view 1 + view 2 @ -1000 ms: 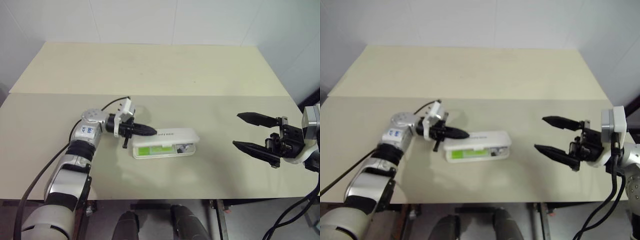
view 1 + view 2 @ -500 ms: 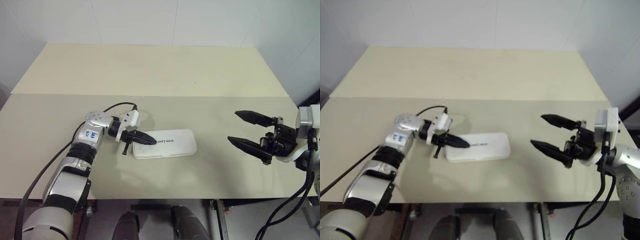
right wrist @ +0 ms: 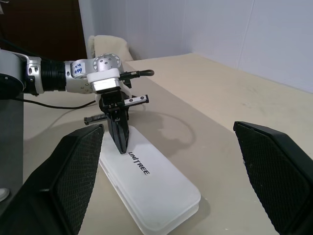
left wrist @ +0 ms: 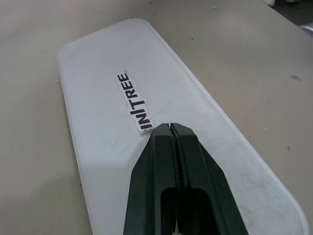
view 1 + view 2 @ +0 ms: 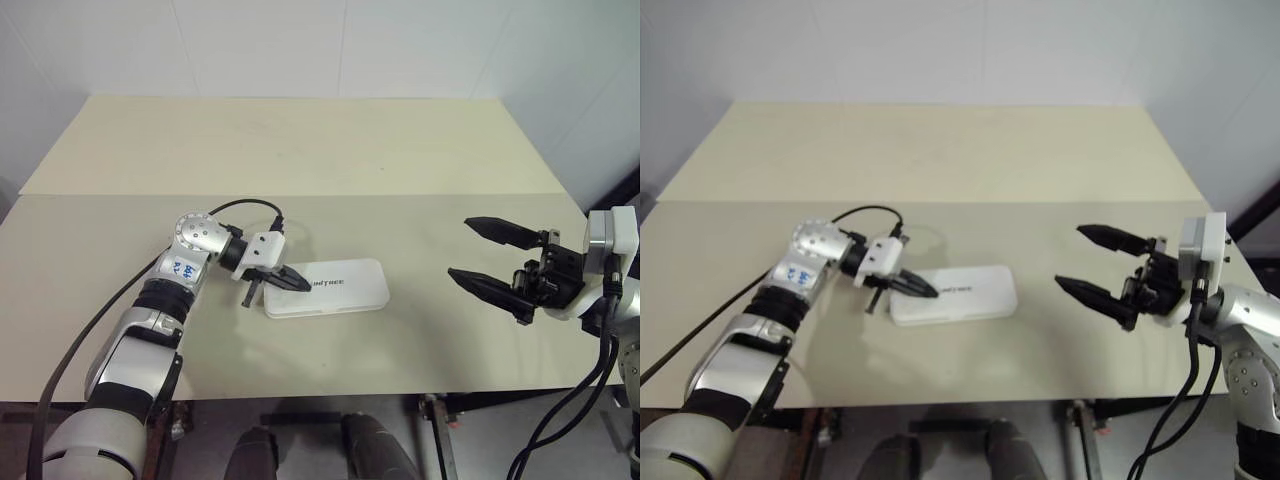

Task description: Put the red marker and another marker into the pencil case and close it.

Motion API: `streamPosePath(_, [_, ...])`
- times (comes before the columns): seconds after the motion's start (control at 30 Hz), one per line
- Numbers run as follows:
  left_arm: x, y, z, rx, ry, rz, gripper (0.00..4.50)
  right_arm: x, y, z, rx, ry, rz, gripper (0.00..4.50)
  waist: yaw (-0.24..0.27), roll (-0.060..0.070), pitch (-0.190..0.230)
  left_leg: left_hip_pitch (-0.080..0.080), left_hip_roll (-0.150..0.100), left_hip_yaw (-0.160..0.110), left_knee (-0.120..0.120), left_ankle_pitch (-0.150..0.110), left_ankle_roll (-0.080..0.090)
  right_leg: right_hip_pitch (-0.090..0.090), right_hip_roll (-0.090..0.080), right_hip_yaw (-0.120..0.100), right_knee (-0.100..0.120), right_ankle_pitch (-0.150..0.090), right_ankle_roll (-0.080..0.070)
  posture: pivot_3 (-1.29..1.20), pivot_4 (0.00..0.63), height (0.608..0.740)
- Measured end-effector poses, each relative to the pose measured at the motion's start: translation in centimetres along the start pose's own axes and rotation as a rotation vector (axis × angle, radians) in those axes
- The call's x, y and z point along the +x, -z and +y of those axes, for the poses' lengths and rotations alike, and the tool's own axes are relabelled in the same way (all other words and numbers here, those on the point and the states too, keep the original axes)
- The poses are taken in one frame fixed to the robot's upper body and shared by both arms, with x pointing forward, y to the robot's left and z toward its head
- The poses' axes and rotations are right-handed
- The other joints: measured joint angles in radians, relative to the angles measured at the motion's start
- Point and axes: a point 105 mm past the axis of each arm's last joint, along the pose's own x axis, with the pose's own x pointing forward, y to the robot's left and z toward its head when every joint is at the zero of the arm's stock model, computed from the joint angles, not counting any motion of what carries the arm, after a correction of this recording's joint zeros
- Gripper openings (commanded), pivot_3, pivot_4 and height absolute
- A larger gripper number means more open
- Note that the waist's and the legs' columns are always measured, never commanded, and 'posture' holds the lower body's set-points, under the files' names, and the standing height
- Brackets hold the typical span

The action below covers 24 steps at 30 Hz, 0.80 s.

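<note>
The pencil case (image 5: 327, 288) lies flat on the beige table (image 5: 300, 150), lid up and closed, a little left of the scene's middle and toward the near edge — its long side running left to right. The dark "UNITREE" lettering (image 4: 134, 101) faces up on the lid. The left gripper (image 5: 300, 283) is clenched, its two black fingers pressed together into one point, and that point rests on the lid at the case's left end, just beside the lettering. The arm reaches in from the left, angled down onto the case. The right gripper (image 5: 490, 255) hangs well apart on the right side of the table — released, its fingers spread wide with nothing between them, pointing left toward the case.
</note>
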Motion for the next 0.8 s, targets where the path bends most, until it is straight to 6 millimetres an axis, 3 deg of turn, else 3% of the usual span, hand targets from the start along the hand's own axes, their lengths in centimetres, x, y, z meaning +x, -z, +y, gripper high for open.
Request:
streamPosePath(0.2, [-1.5, -0.1, 0.4, -0.06, -0.156, -0.094, 0.01, 0.4, 0.2, -0.6, -0.006, -0.003, -0.002, 4.5, -0.01, 0.0, 0.001, -0.004, 0.001, 0.0, -0.001, 0.0, 0.0, -0.005, 0.0, -0.001, 0.0, 0.001, 0.002, 0.0, 0.15, 0.74])
streamPosePath(0.43, [-6.1, -4.2, 0.6, -0.018, -0.381, -0.368, 0.01, 1.4, 0.2, -1.5, -0.023, -0.035, -0.011, 4.5, -0.004, 0.001, 0.001, -0.007, 0.001, -0.001, -0.003, -0.002, 0.002, -0.009, -0.001, -0.003, 0.001, 0.001, 0.001, 0.0, 0.15, 0.74])
streamPosePath(0.6, [-7.5, -4.0, -0.8, -0.058, -0.482, -0.431, 0.01, 1.9, 0.3, -2.3, -0.028, -0.056, -0.014, 4.5, -0.004, 0.001, 0.001, -0.007, 0.001, -0.001, -0.003, -0.002, 0.002, -0.009, -0.002, -0.003, 0.0, 0.001, 0.001, 0.0, 0.15, 0.74])
streamPosePath(0.8, [-8.9, -4.5, -2.9, -0.002, -0.509, -0.477, 1.95, 2.5, 0.7, -2.8, -0.03, -0.095, 0.004, 4.5, -0.005, 0.001, 0.001, -0.007, 0.001, 0.0, -0.003, -0.002, 0.002, -0.009, -0.002, -0.003, 0.0, 0.001, 0.001, 0.0, 0.15, 0.74])
